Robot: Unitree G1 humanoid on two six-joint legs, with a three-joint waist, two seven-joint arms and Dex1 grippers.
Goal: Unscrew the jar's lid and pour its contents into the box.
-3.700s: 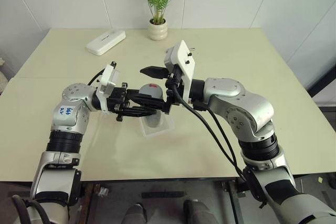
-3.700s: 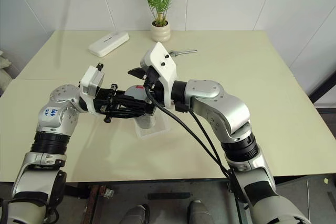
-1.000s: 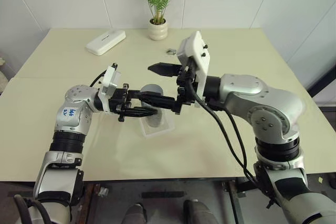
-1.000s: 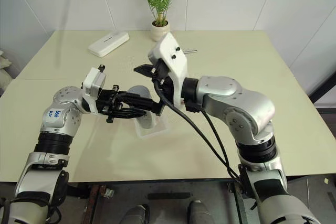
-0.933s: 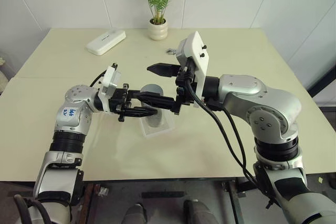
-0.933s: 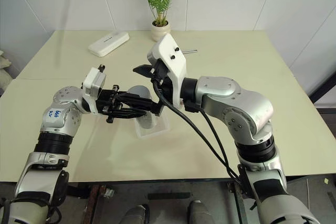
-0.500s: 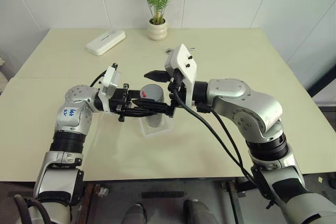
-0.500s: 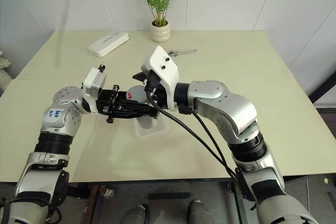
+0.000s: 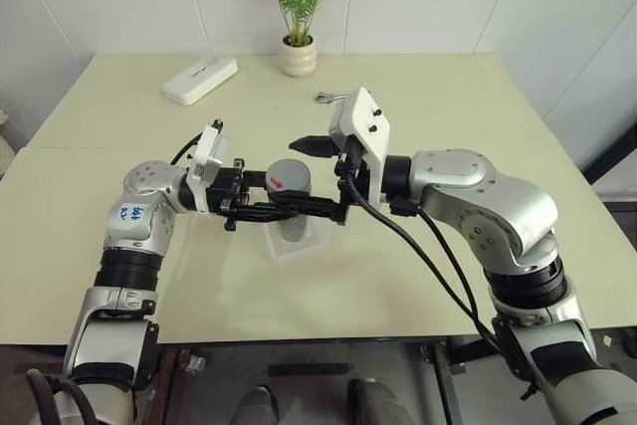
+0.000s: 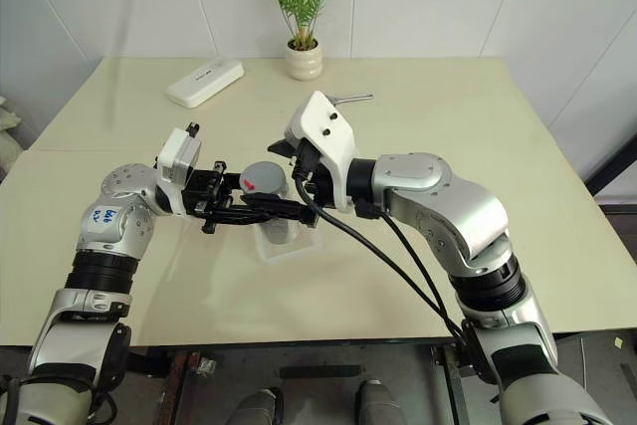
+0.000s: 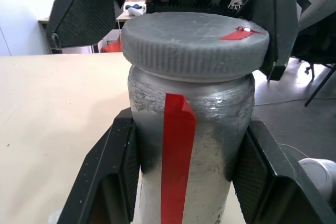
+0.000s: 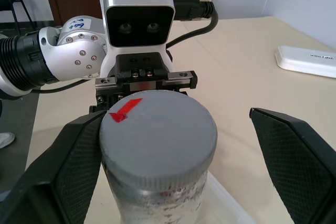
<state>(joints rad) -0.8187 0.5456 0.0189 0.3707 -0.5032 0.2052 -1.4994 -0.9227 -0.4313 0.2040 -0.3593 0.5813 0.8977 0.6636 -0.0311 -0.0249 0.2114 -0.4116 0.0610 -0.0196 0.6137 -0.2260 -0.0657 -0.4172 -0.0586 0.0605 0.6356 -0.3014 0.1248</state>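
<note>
The jar (image 11: 184, 145) stands upright above the box (image 9: 299, 238), near the middle of the table (image 9: 478, 106). The left gripper (image 9: 261, 208) is clamped shut on its body, 1 black pad (image 11: 113, 182) pressed to each side below the lid (image 11: 194, 43). The right gripper (image 12: 178, 145) has its 2 fingers spread wide on either side of the lid; 1 textured pad sits right beside the rim, the other stands well apart, so it grips nothing.

The jar is a small clear cylinder with a frosted, silvery look and a red label strip (image 11: 177, 156) running down its wall. It is probably light and rigid, and its smooth wall could twist in the pads if the lid is tight. The lid is a flat grey disc, slightly wider than the jar, with a fine ribbed edge and a red mark (image 12: 125, 109) on top. That ribbed edge is the best place to grip: across the widest part, pads flat against the ribs.

The box is a shallow transparent tray with rounded corners, thin and likely easy to nudge. At 11 o'clock from the jar lies a flat white oblong device (image 9: 201, 80); at 12 o'clock stands a white plant pot (image 9: 299, 57).
</note>
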